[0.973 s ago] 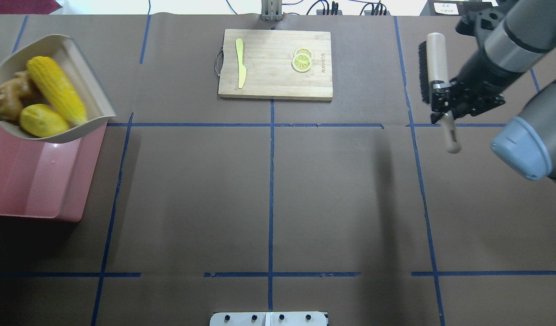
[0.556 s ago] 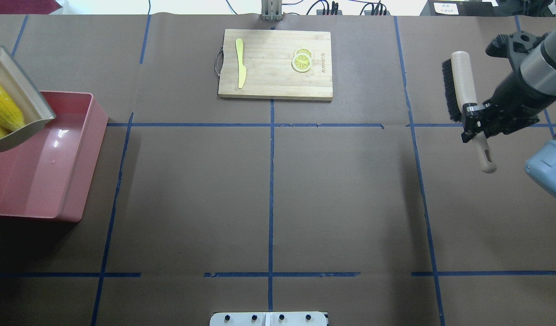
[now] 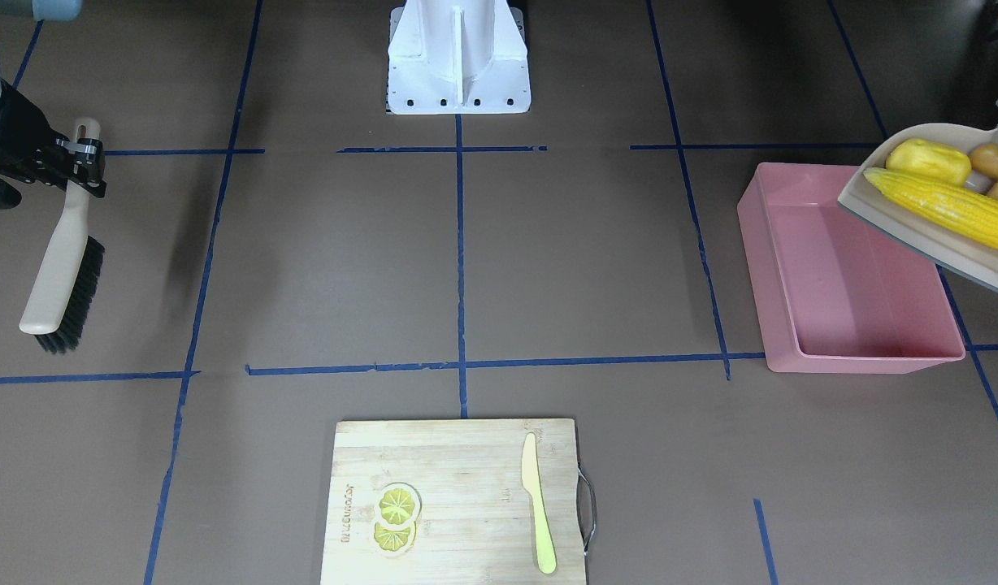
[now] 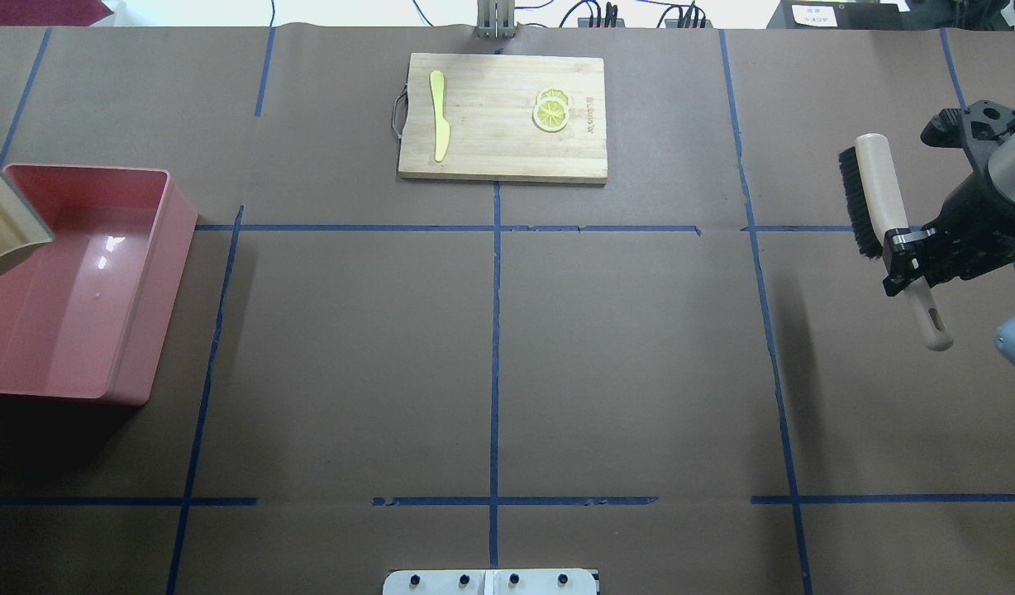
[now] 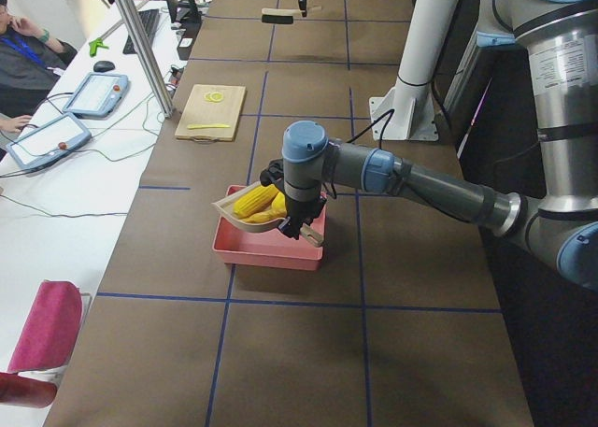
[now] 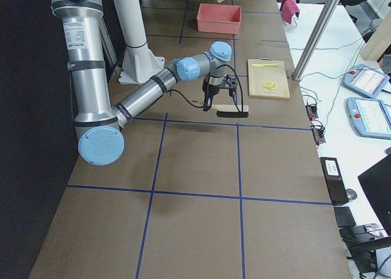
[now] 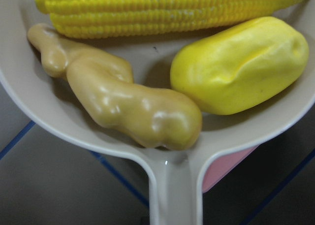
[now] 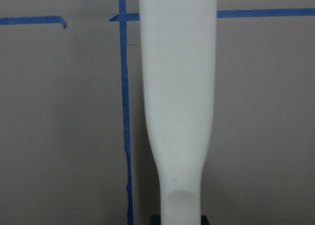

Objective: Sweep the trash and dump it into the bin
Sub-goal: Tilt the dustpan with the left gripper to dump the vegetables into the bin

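Note:
My left gripper (image 5: 301,223) holds the beige dustpan (image 3: 938,240) by its handle, aloft over the outer, robot-side corner of the pink bin (image 3: 832,268); its fingers are hidden. The pan carries the corn cob (image 3: 946,207), the yellow potato lump (image 3: 928,161) and the ginger root (image 3: 996,162). The left wrist view shows all three: corn (image 7: 162,8), lump (image 7: 241,62), ginger (image 7: 133,102). The bin (image 4: 78,306) holds nothing. My right gripper (image 4: 908,260) is shut on the handle of the brush (image 4: 875,186) at the far right.
A wooden cutting board (image 4: 502,157) lies at the far middle with a yellow-green knife (image 4: 439,116) and lemon slices (image 4: 550,111). The robot base (image 3: 458,57) stands at the near edge. Operators sit at a side table in the exterior left view.
The dustpan with the trash has slid left, almost out of the overhead view, uncovering the bin. The right gripper has carried the brush right and nearer the robot.

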`<action>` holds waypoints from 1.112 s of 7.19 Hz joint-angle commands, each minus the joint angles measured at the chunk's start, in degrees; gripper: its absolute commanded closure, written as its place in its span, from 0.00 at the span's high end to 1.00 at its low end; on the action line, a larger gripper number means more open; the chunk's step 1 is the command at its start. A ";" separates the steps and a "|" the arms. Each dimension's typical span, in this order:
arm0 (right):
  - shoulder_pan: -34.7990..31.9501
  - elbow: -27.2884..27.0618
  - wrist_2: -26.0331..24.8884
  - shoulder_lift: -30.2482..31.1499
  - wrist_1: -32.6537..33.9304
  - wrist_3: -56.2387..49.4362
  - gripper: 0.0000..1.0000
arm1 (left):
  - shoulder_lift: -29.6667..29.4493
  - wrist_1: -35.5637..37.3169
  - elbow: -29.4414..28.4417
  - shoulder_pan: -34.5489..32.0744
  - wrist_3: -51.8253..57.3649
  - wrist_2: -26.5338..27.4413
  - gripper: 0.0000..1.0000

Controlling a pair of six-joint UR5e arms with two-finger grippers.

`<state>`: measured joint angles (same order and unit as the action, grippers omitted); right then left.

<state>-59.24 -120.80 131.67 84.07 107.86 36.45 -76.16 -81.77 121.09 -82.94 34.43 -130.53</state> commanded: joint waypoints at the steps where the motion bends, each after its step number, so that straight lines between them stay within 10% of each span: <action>1: 0.08 0.39 -0.01 1.96 -0.11 -0.33 0.00 | -0.57 5.10 0.72 0.32 4.49 10.58 0.00; 8: 0.17 0.74 0.61 7.41 -0.02 -3.23 0.00 | -10.68 26.39 5.91 10.94 7.58 35.41 0.02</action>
<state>-59.08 -120.38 132.27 90.89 107.84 33.34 -86.32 -56.63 126.80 -73.48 41.65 -97.74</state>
